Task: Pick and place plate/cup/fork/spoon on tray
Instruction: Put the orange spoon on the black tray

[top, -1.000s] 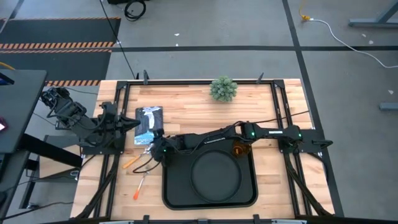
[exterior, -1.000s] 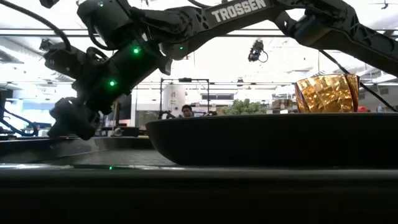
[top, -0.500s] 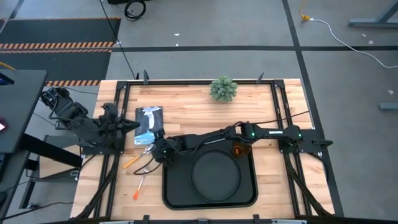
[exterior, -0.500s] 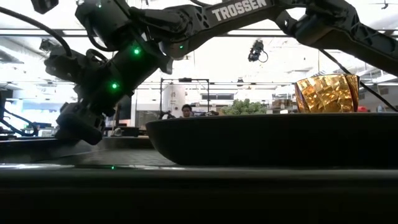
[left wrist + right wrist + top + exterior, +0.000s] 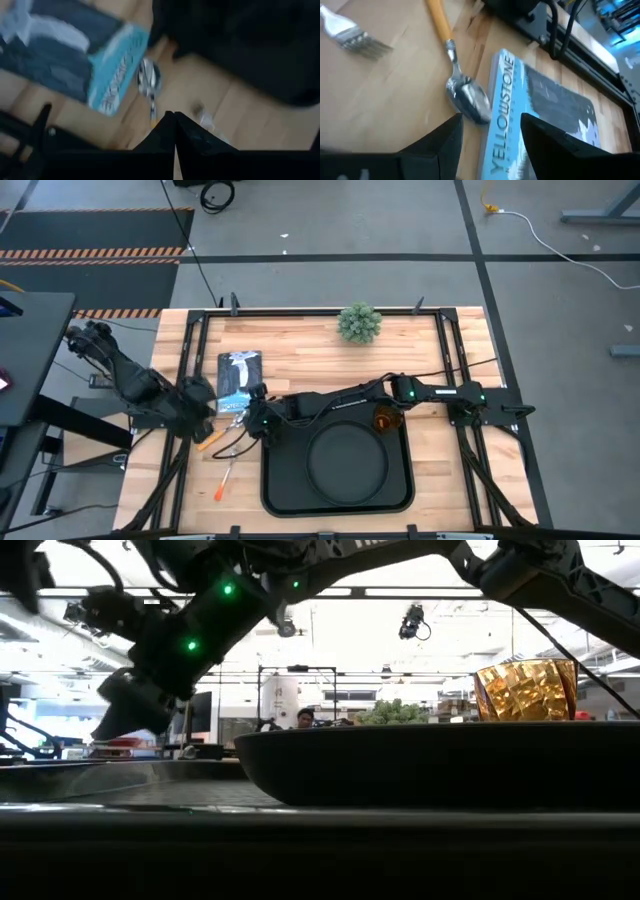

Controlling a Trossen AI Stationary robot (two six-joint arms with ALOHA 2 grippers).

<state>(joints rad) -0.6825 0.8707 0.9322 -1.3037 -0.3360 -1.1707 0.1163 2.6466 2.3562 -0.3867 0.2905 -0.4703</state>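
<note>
A wooden table fills the middle of the high view. The tray sits lower centre, already holding the plate and, at its upper right corner, the amber cup — cutlery seems to be what's left. The right gripper reaches past the tray's upper left corner, fingers part open and empty, near the spoon, whose shiny bowl lies just beside a book. The left gripper, pinched closed on nothing, is nearby. The fork — orange handle, silver tines — lies lower left.

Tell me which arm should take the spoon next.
Left, probably. The right gripper is open with the spoon just ahead of its fingers, but the left gripper, still shut, is coming down beside the book, also near the spoon.
</note>
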